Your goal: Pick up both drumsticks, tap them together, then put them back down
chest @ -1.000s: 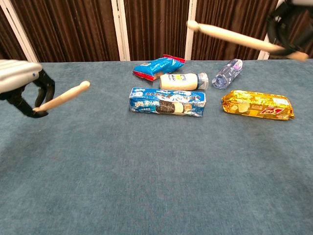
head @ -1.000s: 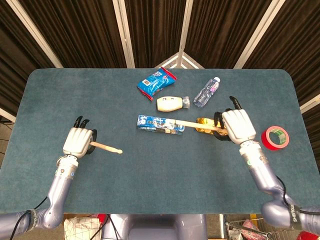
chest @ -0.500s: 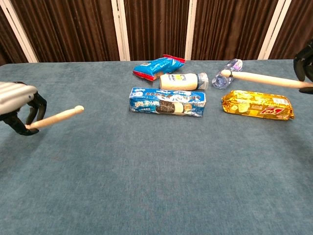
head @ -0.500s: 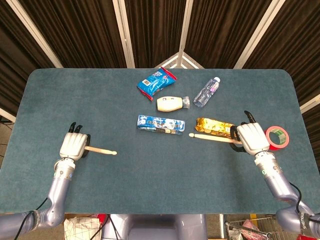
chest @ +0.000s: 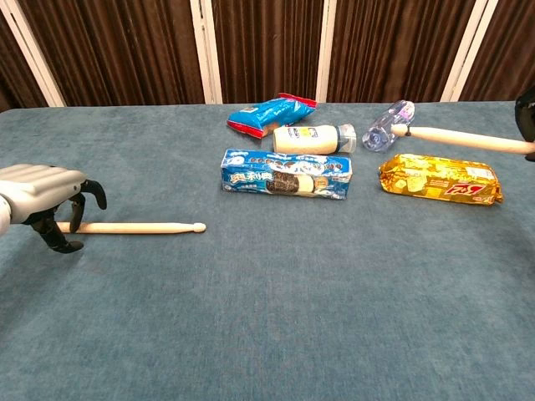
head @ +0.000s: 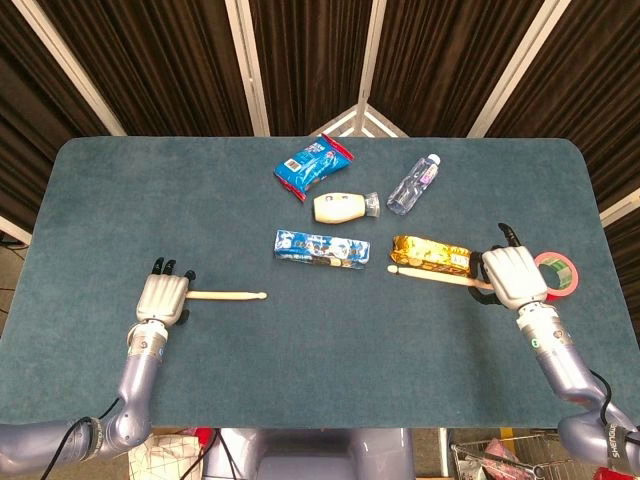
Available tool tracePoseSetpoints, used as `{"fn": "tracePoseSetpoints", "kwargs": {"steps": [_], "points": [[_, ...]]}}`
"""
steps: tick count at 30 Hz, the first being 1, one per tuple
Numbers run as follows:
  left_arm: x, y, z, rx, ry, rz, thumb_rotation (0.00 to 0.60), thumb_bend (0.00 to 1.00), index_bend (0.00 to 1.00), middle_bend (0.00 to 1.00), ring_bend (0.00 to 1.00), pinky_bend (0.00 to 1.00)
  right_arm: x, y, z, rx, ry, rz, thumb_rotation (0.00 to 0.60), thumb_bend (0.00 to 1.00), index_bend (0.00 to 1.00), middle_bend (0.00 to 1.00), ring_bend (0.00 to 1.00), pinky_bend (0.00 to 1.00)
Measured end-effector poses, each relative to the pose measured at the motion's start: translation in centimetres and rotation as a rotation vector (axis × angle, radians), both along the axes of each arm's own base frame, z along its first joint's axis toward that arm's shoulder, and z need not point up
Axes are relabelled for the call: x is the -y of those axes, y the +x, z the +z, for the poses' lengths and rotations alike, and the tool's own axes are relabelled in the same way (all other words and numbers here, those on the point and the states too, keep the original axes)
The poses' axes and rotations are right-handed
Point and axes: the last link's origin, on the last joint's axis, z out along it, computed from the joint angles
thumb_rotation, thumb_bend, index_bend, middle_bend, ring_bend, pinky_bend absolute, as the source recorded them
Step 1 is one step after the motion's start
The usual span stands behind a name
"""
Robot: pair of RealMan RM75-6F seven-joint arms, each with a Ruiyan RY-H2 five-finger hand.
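On the far left of the blue surface [head: 100,200] our left hand [head: 162,298] curls loosely around the end of the left drumstick [chest: 134,227], which lies flat well left of the cookie box [head: 321,248]. We cannot tell if the fingers squeeze it. Behind the cookie box sit a blue bag [head: 314,165], a white bottle [head: 345,207] and a water bottle [head: 414,184]. Right of the box lies a gold packet [head: 430,254]. Our right hand [head: 512,276] holds the right drumstick [head: 440,276] just beside that packet, near red tape [head: 560,272].

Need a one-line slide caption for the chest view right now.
Left drumstick lies flat under the left hand; right drumstick stays raised over the gold packet.
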Motion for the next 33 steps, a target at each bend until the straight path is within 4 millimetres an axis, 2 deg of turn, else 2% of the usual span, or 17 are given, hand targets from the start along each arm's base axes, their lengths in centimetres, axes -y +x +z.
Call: {"fn": "tracePoseSetpoints", "kwargs": {"steps": [5,8,12,16,19,26,33], "points": [[0.4,1.1,1.1,0.048,0.0,-0.005,0.6,0.4,0.23,0.35,0.01,0.0,-0.3,-0.3,-0.5,0.005,0.006,0.0,0.6,0.5,0.82,0.67,0.48,0.04],[0.9,1.8,2.5,0.097,0.017,-0.018,0.6,0.4,0.23,0.34,0.01,0.0,-0.6,-0.7,-1.1,-0.006,0.017,0.0,0.6,0.5,0.82,0.67,0.48,0.04],[1.7,2.0,6.1,0.115,0.081,-0.054,0.6,0.4,0.23,0.34,0.01,0.0,-0.7,-1.8,-2.4,-0.055,0.043,-0.016,0.6,0.5,0.82,0.67,0.48,0.04],[2.7,1.1,10.3,0.105,0.153,-0.073,0.6,0.4,0.23,0.34,0.01,0.0,-0.5,-2.7,-4.4,-0.106,0.064,-0.024,0.6,0.5,0.82,0.67,0.48,0.04],[3.3,0.3,12.1,0.116,0.188,-0.067,0.6,0.4,0.23,0.34,0.01,0.0,-0.3,-3.0,-5.4,-0.134,0.075,-0.02,0.6,0.5,0.82,0.67,0.48,0.04],[3.7,-0.8,14.2,0.125,0.22,-0.063,0.6,0.4,0.23,0.34,0.01,0.0,-0.3,-3.6,-6.9,-0.169,0.095,-0.006,0.6,0.5,0.82,0.67,0.48,0.04],[3.9,-0.9,14.1,0.108,0.197,-0.069,0.6,0.4,0.23,0.34,0.01,0.0,-0.2,-4.2,-8.3,-0.179,0.11,-0.004,0.6,0.5,0.82,0.67,0.48,0.04]]}}
